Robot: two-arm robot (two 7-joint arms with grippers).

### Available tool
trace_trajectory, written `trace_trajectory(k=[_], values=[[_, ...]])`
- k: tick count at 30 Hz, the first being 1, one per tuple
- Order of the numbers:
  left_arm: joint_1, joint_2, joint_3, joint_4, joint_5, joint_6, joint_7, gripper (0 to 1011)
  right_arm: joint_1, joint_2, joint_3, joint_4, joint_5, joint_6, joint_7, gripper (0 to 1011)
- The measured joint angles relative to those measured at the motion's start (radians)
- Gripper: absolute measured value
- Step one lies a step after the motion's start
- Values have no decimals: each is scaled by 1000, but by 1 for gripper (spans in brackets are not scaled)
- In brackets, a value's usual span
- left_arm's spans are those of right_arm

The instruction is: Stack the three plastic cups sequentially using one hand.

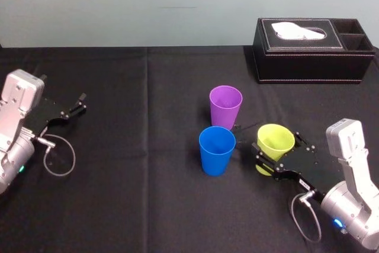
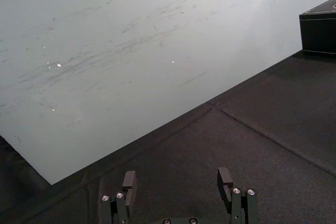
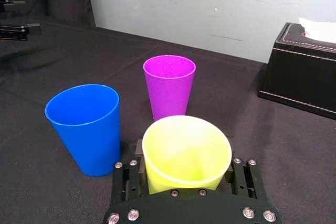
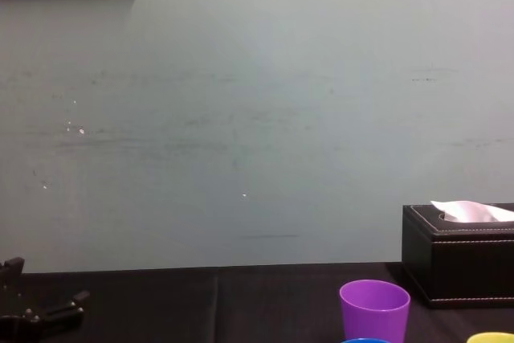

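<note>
1. The left tool (image 1: pixel 80 101) rests far out on the left of the black-covered bench (image 1: pixel 148 205), well apart from all the cups. In the left wrist view its fingers (image 2: pixel 129 181) stand spread, with bare cloth between them and nothing held.
2. The blue cup (image 1: pixel 217 149) stands upright, mouth up, near the middle of the bench. It is the cup closest to the robot.
3. The purple cup (image 1: pixel 225 106) stands upright just behind the blue one and a touch to its right. The two are close together but do not touch.
4. The yellow-green cup (image 1: pixel 273 141) is just right of the blue cup, mouth up and leaning a little. Whether its base meets the cloth cannot be told.
5. The right tool (image 3: pixel 185 167) reaches in from the right front and is closing around the yellow-green cup, with one finger (image 3: pixel 240 174) at each side of its lower wall.
6. A black tissue box (image 1: pixel 308 50) with a white tissue (image 1: pixel 296 30) showing sits at the far right rear of the bench, well apart from the cups.
</note>
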Motion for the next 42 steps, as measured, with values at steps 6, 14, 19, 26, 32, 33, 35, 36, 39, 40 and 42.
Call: trace_trajectory(k=[6, 14, 19, 26, 32, 33, 35, 36, 39, 40, 42], values=[[0, 0, 0, 0, 0, 0, 0, 1011, -1, 1, 0, -1, 1, -1, 0, 760], [0, 0, 0, 0, 0, 0, 0, 1011, -9, -3, 18, -20, -12, -5, 6, 746], [0, 0, 0, 0, 0, 0, 0, 1011, 2, -9, 36, -41, -27, 9, 15, 747], [0, 0, 0, 0, 0, 0, 0, 1011, 56, -25, 47, -49, -35, 52, 34, 747], [0, 0, 0, 0, 0, 0, 0, 1011, 147, -45, 45, -27, -35, 101, 63, 746], [0, 0, 0, 0, 0, 0, 0, 1011, 174, -50, 40, -21, -36, 111, 70, 746], [0, 0, 0, 0, 0, 0, 0, 1011, 201, -55, 33, -13, -38, 121, 76, 746], [0, 0, 0, 0, 0, 0, 0, 1011, 214, -58, 30, -8, -40, 126, 78, 747], [0, 0, 0, 0, 0, 0, 0, 1011, 265, -73, 12, 17, -48, 141, 84, 746], [0, 0, 0, 0, 0, 0, 0, 1011, 274, -76, 9, 22, -50, 144, 85, 746], [0, 0, 0, 0, 0, 0, 0, 1011, 310, -91, -6, 47, -56, 151, 88, 746]])
